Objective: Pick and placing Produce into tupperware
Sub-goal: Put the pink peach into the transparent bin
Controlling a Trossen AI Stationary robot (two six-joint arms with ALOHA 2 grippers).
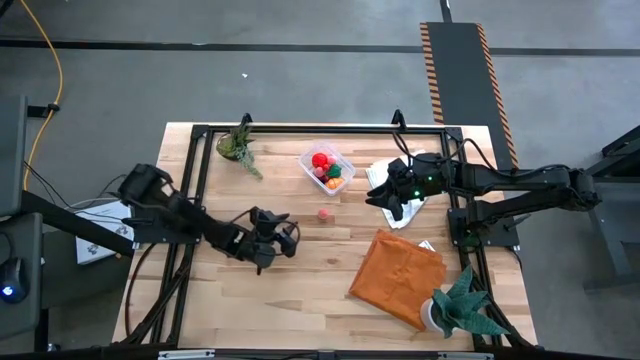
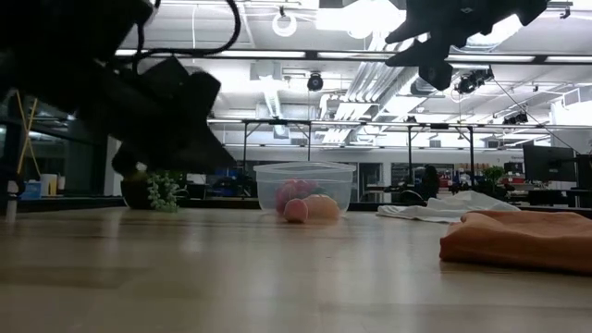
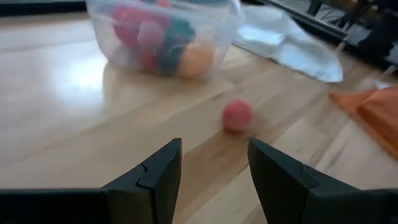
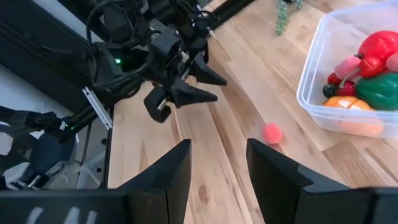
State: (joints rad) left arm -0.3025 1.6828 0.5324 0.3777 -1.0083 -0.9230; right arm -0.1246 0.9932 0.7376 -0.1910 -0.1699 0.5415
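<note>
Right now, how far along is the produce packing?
Mostly done: several toy fruits and vegetables already sit inside the tupperware. Nothing is in hand; the left gripper and the right gripper are both open and empty above the table. Left to do: one pink piece lies loose on the wood beside the container.

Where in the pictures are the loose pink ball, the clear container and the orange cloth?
pink ball [image 1: 325, 213], high view, its middle.
clear container [image 1: 309, 158], high view, its rim.
orange cloth [image 1: 398, 274], high view, its middle.
</note>
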